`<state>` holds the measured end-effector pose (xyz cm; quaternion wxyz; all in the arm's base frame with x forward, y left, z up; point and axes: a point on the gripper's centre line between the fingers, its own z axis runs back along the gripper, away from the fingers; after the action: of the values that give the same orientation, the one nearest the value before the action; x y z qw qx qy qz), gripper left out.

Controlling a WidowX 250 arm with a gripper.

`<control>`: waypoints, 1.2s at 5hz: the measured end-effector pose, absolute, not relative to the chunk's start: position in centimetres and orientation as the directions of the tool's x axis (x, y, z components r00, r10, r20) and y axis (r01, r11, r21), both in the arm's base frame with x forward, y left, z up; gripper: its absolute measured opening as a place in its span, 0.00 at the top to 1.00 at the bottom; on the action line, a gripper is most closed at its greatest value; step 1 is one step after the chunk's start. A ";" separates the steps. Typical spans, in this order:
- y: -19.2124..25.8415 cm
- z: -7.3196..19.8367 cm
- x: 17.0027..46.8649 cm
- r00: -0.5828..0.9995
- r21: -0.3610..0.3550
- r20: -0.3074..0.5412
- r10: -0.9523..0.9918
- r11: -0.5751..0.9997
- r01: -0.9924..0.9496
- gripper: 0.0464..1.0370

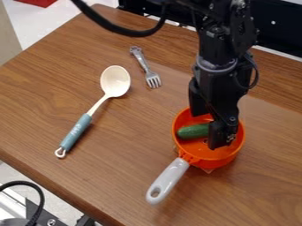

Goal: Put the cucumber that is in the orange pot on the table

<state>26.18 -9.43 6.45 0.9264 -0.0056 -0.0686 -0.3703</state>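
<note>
While the arm [221,53] extends down from the top edge of the view, its gripper [217,134] is positioned inside the orange pot [231,155], over the right part of the bowl. How wide the gripper stands cannot be told from this angle; nor can it be told whether it grips the cucumber [193,131] or only adjoins it. The cucumber lies in the left part of the pot, its rounded end directed left and its other end hidden behind the gripper. The pot rests on the table [56,95], with its light grey handle [167,180] pointing to the lower left. The table surface is brown wood grain. Left of the pot, well apart from it, lies a spoon [115,81] with a cream bowl and a teal grip, the bowl end being the nearer to the pot. Up and left of the pot lies a metal fork [145,66], tines toward the pot. A black panel [276,27] extends beyond the table, above the pot in the view. Far to the pot's upper left, past the table edge, a red item [36,2] sits on the pale floor [36,22].
</note>
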 end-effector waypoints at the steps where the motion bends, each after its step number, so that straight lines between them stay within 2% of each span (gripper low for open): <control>1: -9.5 5.9 26.2 0.720 0.034 0.124 -0.683 0.728 0.685 0.07; 3: -9.4 4.6 26.1 0.724 0.022 0.099 -0.683 0.729 0.684 0.18; 5: -9.4 4.2 26.2 0.718 0.026 0.091 -0.690 0.722 0.691 0.71; 6: -9.2 4.2 26.3 0.720 0.024 0.089 -0.688 0.724 0.689 0.74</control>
<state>26.26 -9.16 4.17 0.9273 -0.0053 -0.0456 -0.3715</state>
